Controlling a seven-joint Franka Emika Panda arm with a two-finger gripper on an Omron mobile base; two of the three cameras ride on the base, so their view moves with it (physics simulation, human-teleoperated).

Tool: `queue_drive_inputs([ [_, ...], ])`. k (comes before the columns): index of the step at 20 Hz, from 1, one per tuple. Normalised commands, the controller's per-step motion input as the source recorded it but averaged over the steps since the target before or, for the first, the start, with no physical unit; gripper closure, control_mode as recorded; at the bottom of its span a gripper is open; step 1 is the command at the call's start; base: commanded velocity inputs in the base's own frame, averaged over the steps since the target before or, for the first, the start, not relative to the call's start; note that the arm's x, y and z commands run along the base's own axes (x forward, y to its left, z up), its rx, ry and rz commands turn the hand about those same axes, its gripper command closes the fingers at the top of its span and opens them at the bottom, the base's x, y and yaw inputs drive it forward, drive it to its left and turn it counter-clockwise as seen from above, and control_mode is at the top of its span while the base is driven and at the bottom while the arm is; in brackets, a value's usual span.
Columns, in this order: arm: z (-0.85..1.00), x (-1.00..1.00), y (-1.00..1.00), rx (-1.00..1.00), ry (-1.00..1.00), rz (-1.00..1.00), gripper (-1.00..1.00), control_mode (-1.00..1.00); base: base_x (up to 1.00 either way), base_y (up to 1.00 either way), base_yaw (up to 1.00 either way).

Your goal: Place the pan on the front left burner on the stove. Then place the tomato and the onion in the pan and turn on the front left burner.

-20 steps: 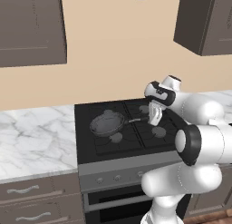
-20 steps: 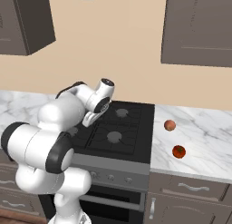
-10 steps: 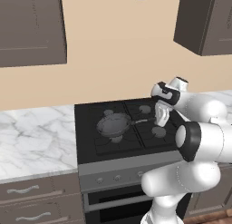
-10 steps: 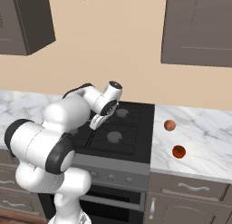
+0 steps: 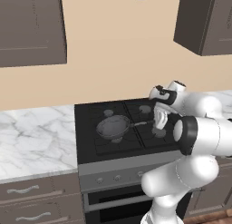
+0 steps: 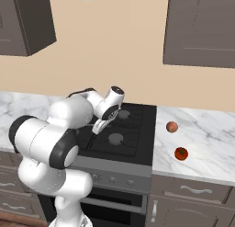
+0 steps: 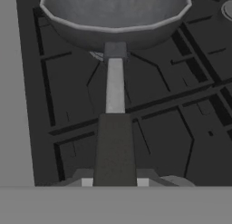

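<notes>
Left base view: pan (image 5: 113,127) sits over the front left burner (image 5: 117,139) of the stove (image 5: 122,146), bowl holding nothing, its long handle running toward 3 o'clock to the gripper (image 5: 158,124). Whether the pan base rests on the grate or hangs just above it cannot be told from this angle. Hand view: gripper (image 7: 114,181) is clamped on the dark end of the handle, one finger pressed to each side; pan (image 7: 115,20) lies at 12 o'clock, with grey inner wall and floor bare. Black grate bars of the stove (image 7: 190,105) run beneath the handle, and a grey cap shows under the pan bowl at its near edge. Right base view: arm reaches across the stove (image 6: 124,143) from 9 o'clock, and its white links hide the pan. Onion (image 6: 171,127) lies on the marble desk (image 6: 202,143) just beside the stove's right edge, at 3 o'clock from the cooktop. Tomato (image 6: 181,153) lies on the same desk, nearer the front edge, at about 5 o'clock from the onion and apart from it. Both are well apart from the pan. Knobs on the grey front panel are too small to read a setting.
</notes>
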Motion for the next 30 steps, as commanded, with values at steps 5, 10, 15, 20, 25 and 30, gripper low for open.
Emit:
queue_drive_inputs([
  [5,-0.29,0.22,0.0,0.0,0.0,0.0,1.0,-1.0,0.0,0.0,0.0],
  [10,-0.21,0.09,0.0,0.0,0.02,0.0,1.0,-1.0,0.0,0.0,0.0],
  [15,-0.04,-0.07,-0.07,0.0,0.05,0.02,1.0,-1.0,0.0,0.0,0.0],
  [20,0.0,-0.15,-0.01,0.0,0.04,0.05,1.0,-1.0,0.0,0.0,0.0],
  [25,0.0,-0.01,0.0,0.0,0.01,0.02,1.0,-1.0,0.0,0.0,0.0],
  [30,0.0,0.0,0.0,0.0,0.0,0.0,1.0,-1.0,0.0,0.0,0.0],
])
